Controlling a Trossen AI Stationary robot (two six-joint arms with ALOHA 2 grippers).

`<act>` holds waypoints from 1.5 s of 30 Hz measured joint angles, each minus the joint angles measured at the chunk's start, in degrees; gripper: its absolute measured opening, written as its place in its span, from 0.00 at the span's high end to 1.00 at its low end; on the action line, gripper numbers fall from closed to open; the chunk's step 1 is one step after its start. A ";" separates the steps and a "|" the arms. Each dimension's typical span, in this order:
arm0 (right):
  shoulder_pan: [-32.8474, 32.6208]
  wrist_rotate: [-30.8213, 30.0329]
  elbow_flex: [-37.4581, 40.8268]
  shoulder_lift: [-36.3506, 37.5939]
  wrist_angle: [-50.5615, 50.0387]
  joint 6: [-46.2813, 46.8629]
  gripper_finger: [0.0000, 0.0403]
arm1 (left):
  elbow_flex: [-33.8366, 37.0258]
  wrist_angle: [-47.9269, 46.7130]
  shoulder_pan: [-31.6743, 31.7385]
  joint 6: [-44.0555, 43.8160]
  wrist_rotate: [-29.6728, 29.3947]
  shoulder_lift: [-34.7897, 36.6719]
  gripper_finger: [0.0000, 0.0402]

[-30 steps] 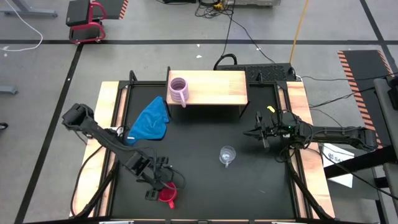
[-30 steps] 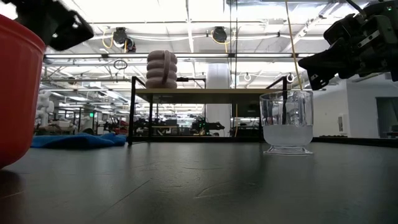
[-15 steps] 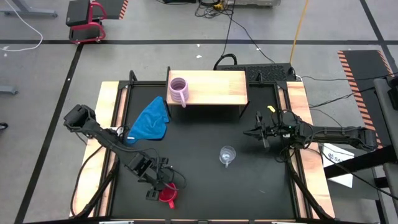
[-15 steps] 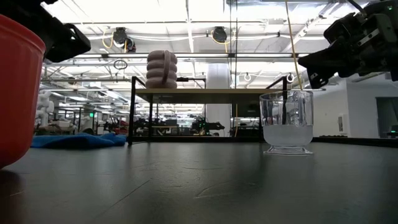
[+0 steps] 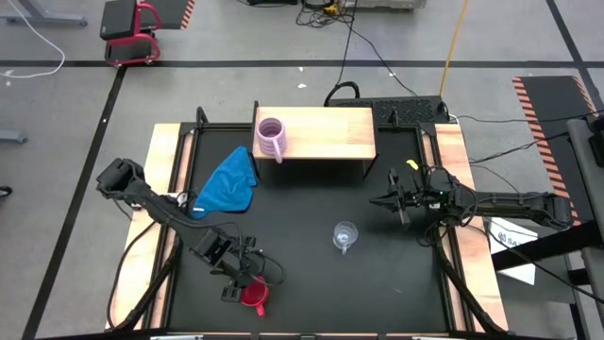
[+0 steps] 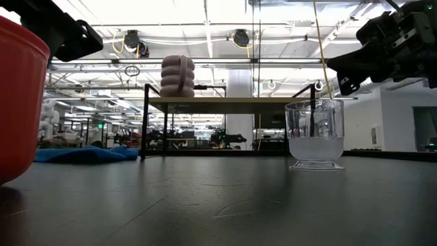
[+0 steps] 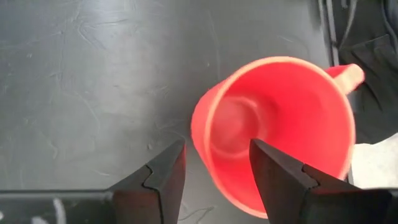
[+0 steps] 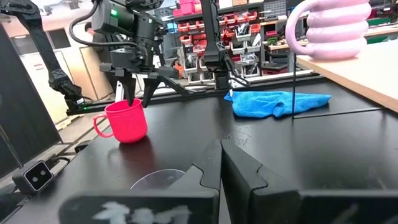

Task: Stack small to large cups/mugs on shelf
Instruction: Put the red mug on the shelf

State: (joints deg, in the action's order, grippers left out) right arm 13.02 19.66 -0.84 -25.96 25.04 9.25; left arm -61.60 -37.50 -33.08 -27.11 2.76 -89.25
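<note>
The left gripper [image 7: 214, 163] straddles the red mug's [image 7: 280, 124] rim, fingers apart; the right gripper [image 5: 393, 202], closed, hovers near the mug-bearing shelf [image 5: 330, 132].

One camera looks straight down on the whole surface [image 5: 311, 274], another sits level on it facing the room, and each wrist camera looks past its own arm's fingers, all four sharing the red mug [image 7: 273, 130], closest from the left wrist.
</note>
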 joint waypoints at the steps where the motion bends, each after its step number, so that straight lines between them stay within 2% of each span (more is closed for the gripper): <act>1: 0.00 0.00 0.00 0.00 0.00 0.28 1.00 | 0.00 0.03 0.00 0.00 -0.04 0.00 0.55; 8: 0.00 0.00 0.00 0.00 -0.01 0.53 1.00 | 0.00 0.47 -0.04 1.18 -1.39 0.00 0.59; 23: 0.00 0.00 0.00 0.00 -0.04 0.53 1.00 | 0.00 1.36 0.07 3.34 -1.29 0.00 0.97; 38: 0.00 0.00 0.02 0.00 -0.04 0.53 1.00 | 0.00 2.34 0.28 11.64 -1.55 0.00 0.99; 45: 0.00 0.00 0.02 0.00 -0.04 0.54 1.00 | 0.00 1.87 1.48 14.64 -2.88 3.47 0.99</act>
State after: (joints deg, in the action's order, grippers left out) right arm 13.02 19.66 -0.82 -25.96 24.99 9.79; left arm -61.60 -35.62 -31.60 -12.47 -0.11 -85.79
